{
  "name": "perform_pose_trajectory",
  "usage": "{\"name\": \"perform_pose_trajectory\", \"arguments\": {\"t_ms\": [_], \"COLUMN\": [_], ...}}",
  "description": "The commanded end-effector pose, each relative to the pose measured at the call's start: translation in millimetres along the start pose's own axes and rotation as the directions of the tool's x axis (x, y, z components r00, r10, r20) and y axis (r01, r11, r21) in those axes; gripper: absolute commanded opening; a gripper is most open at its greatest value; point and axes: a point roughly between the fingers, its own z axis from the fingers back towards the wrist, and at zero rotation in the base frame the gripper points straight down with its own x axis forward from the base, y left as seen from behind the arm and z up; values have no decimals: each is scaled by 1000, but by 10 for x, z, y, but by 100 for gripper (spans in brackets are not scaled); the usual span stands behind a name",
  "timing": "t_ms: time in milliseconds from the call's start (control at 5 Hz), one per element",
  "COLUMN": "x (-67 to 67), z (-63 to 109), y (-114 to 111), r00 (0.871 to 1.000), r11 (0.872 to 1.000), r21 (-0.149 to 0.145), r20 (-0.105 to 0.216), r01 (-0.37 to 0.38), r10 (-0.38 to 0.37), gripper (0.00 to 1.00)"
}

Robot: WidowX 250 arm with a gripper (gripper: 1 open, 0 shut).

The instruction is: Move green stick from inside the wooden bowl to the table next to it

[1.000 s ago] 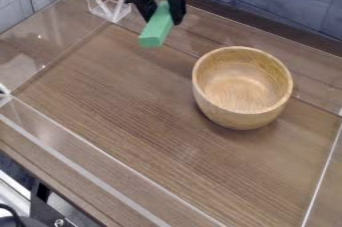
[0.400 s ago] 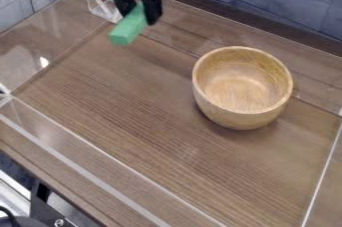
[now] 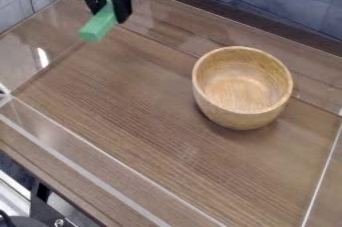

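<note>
Pincer [image 3: 107, 1]: clenched on green stick [image 3: 96, 27], at 10 o'clock from wooden bowl [image 3: 242, 87].
Stick: airborne above surface [image 3: 147, 111], well apart from bowl.
Risk: tumbling toward nearby acrylic wall [image 3: 34, 16] if released high.

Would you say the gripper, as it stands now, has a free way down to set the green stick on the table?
Probably yes. The gripper holds the green stick over bare table, well apart from the wooden bowl; only the clear wall behind is near.
</note>
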Motion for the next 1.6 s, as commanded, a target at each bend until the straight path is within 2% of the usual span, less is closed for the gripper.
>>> {"name": "perform_pose_trajectory", "arguments": {"t_ms": [0,400,1000,1200,1400], "x": [2,-12,15,67,95], "z": [179,30,-76,-195,-260], "y": [-78,100,91,145,174], "r00": [999,999,1000,1000,1000], "r11": [999,997,997,997,997], "r21": [38,57,75,81,73], "r20": [49,17,-13,-22,-27], "r01": [5,48,28,11,-12], "r10": [-7,-49,-27,-9,14], "gripper": [0,0,0,0,100]}}
